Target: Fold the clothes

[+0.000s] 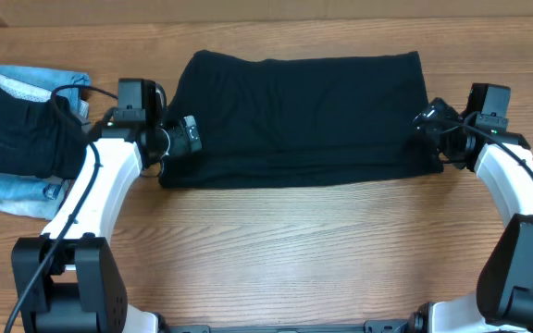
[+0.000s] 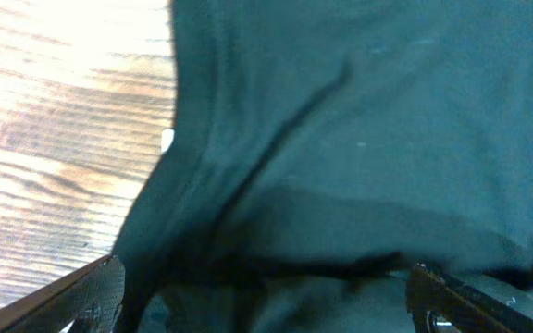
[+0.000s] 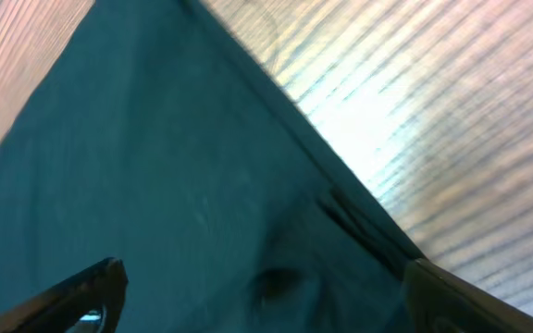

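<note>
1. Black T-shirt [image 1: 299, 116] lies folded into a flat band on the bench [image 1: 294, 250], spanning between both grippers.
2. Left gripper [image 1: 190, 137] wide open over the shirt's edge, gripping nothing; right gripper [image 1: 430, 120] likewise.
3. Step, judged: lengthwise fold laid down; next needs lifting clear, then regrasping one end for a crosswise fold.

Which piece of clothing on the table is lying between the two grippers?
The black T-shirt, spread as a wide band mid-table; the dark garment and light-blue denim lie piled at the far left.
</note>
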Tool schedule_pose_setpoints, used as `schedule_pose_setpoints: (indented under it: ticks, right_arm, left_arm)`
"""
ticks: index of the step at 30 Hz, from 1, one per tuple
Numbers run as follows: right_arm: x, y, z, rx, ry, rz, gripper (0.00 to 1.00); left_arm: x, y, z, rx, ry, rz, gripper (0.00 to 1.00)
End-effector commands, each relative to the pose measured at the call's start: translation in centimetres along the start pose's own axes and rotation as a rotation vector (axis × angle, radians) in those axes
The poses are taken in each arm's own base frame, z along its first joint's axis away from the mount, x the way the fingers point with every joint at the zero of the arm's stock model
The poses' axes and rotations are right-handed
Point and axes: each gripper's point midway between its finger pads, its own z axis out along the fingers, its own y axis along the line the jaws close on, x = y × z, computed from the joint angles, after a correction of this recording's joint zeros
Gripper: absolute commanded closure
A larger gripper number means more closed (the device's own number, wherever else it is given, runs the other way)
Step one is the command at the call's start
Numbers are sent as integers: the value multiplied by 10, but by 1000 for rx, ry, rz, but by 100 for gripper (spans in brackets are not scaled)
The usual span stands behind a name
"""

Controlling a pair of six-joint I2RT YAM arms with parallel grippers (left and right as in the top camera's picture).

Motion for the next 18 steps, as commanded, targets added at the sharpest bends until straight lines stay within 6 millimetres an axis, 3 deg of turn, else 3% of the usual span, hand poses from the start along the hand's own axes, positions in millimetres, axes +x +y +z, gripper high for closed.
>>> schedule_pose_setpoints:
  ticks: [1,2,3,4,5,7,9,14,18]
  right_arm:
    - [0,8,-9,-10,44,-140,8]
    - [5,6,-13,5,81,-133,13]
    - [12,2,-18,26,123,-131,31]
    - [16,0,-20,36,146,-147,50]
    - [22,-3,-22,49,175,-153,72]
    - [35,-10,-25,74,227,-147,96]
    - [44,-16,-27,95,268,-140,96]
    - [53,-21,-30,113,306,-135,96]
    - [53,-21,-30,113,307,-138,96]
  left_arm:
    - [-18,-37,-30,159,5,102,22]
    - [-11,-38,-34,155,38,108,40]
    - [9,-36,-35,135,116,128,88]
    - [19,-36,-35,126,154,126,96]
    - [39,-35,-36,107,229,135,96]
    - [64,-39,-39,74,310,191,96]
    - [86,-44,-38,-27,345,281,96]
    - [113,-53,-29,-144,353,351,96]
    - [108,-40,-15,-209,302,372,96]
